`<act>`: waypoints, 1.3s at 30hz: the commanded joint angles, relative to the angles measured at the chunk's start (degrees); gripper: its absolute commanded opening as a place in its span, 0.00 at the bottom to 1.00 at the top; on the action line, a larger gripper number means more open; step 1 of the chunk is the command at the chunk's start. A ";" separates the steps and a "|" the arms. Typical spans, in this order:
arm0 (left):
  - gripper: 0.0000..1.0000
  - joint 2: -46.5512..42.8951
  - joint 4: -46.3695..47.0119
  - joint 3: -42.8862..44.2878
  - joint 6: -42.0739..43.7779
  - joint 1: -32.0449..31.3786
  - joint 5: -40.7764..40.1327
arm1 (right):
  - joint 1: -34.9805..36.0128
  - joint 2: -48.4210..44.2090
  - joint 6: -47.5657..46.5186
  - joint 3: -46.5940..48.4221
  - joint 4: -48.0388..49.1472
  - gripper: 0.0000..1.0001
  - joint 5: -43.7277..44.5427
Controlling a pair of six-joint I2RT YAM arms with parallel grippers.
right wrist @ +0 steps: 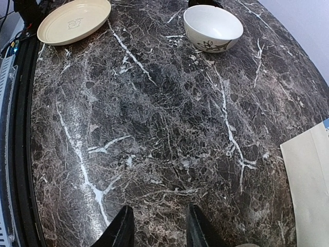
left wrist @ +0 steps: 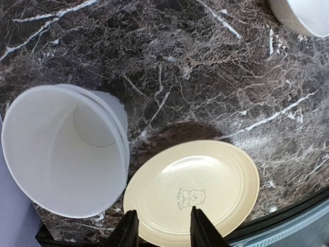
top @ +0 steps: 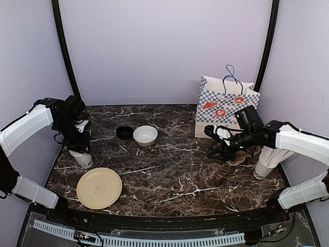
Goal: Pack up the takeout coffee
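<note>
Two nested takeout coffee cups stand uncapped near the table's left edge. The left wrist view looks down into the inner one; it is white and empty. My left gripper [top: 81,145] hangs just above the cups, jaws apart and holding nothing. In its wrist view the fingertips [left wrist: 160,229] sit over the cream plate [left wrist: 205,190], to the right of the cups. A black lid [top: 124,132] lies beside the white bowl [top: 145,135]. My right gripper [top: 212,142] hovers low in front of the checked paper bag [top: 226,105], open [right wrist: 157,226], with only marble between its fingers.
The cream plate [top: 99,188] lies front left. A white cup full of long white sticks [top: 269,157] stands at the right edge, with a brown paper thing [top: 242,154] next to it. The bowl [right wrist: 213,28] and plate [right wrist: 73,20] also show in the right wrist view.
</note>
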 commanded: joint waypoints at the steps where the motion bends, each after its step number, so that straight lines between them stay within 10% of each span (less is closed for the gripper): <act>1: 0.34 0.26 -1.43 -1.11 -1.25 0.39 -3.12 | 0.67 -0.36 -0.06 -0.95 4.17 0.34 0.58; 14: 0.45 2.66 0.99 3.01 -1.53 0.39 -8.97 | 0.64 -1.01 -0.11 -2.39 5.18 0.34 2.39; 39: 0.00 7.48 1.77 3.39 -0.48 0.39 -14.76 | 0.66 -0.46 -0.47 -3.78 6.07 0.33 3.74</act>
